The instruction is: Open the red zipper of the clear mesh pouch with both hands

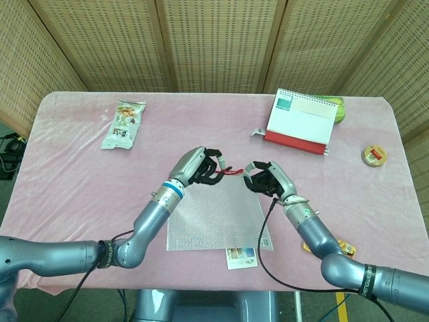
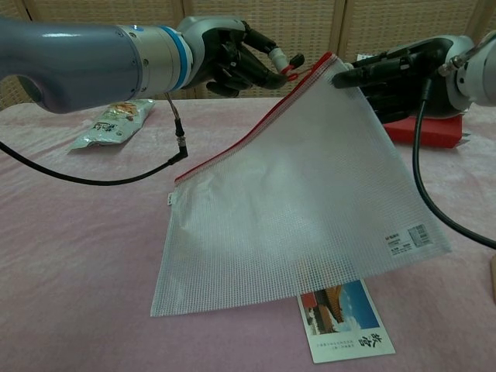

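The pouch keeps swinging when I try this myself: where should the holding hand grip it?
Grip the top corner at the zipper's closed end, as the right hand does, coming from the right. The pouch hangs from there, so the left hand pulls the tab against it.

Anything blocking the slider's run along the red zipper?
Nothing visible. The left hand pinches the red pull; the right hand holds the clear mesh pouch corner. The red zipper edge is unobstructed.
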